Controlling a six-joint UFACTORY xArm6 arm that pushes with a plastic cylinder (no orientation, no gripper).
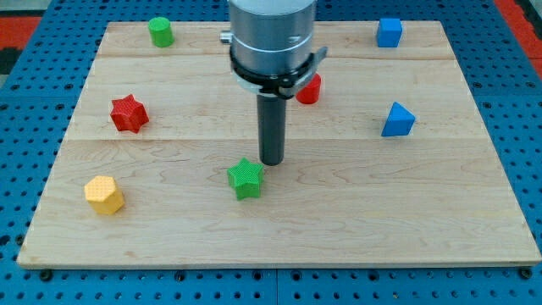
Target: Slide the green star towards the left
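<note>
The green star (246, 178) lies on the wooden board (356, 212), a little below the middle. My tip (272, 162) is just right of and slightly above the star, very close to its upper right point. I cannot tell if it touches. The rod hangs straight down from the grey arm end at the view's top.
A red star (129, 113) lies at the left. A yellow block (104, 194) is at the lower left. A green cylinder (160, 31) is at the top left. A red block (309, 89) is partly behind the arm. A blue cube (389, 31) and a blue triangular block (397, 120) are at the right.
</note>
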